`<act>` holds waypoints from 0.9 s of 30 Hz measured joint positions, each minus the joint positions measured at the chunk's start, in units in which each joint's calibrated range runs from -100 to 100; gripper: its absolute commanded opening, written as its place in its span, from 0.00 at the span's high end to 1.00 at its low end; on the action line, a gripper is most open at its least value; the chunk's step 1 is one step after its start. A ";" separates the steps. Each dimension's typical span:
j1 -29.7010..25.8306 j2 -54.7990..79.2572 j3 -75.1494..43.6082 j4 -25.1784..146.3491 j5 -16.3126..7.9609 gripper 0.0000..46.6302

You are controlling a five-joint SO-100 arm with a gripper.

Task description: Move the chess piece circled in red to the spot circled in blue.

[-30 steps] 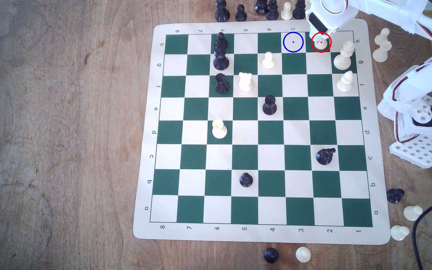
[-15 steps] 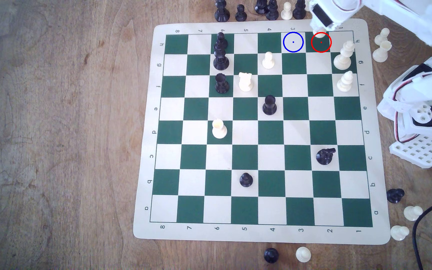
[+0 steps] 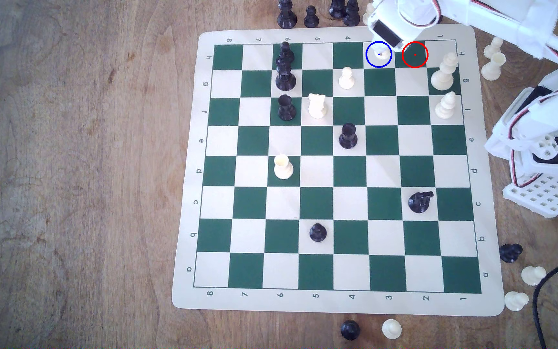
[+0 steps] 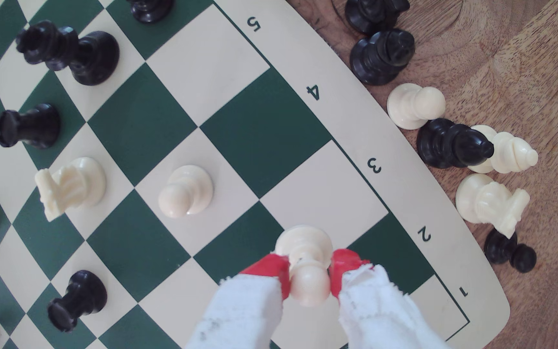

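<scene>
My gripper (image 3: 385, 49) is shut on the chess piece (image 3: 383, 54), a small cream pawn, which sits inside the blue ring over the spot (image 3: 373, 61), a cream square in the board's far row. In the wrist view the red fingertips (image 4: 272, 268) clamp the pawn (image 4: 306, 245) at its neck, head toward the camera, base over the edge of the cream spot square (image 4: 324, 194). I cannot tell whether the base touches the board. The red-ringed green square (image 3: 415, 54) just to the exterior view's right is bare.
A cream pawn (image 3: 346, 79) stands one row nearer, diagonally left of the spot. Two tall cream pieces (image 3: 442, 73) stand in the rightmost column. Captured black and cream pieces (image 3: 311, 16) line the wood beyond the board's far edge. The arm's base (image 3: 546, 161) stands at right.
The gripper lifted the pawn off the red-ringed green square, then carried it to the exterior view's left, one square over, into the blue ring.
</scene>
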State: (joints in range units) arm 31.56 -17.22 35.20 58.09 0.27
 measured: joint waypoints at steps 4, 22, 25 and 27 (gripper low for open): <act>0.07 3.60 -0.09 -2.39 0.24 1.00; 2.36 10.14 -0.09 -8.29 0.29 1.00; 2.51 10.14 -0.09 -8.45 0.44 1.00; 2.51 10.14 -0.09 -8.45 0.44 1.00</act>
State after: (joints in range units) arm 34.07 -7.08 35.11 49.64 0.71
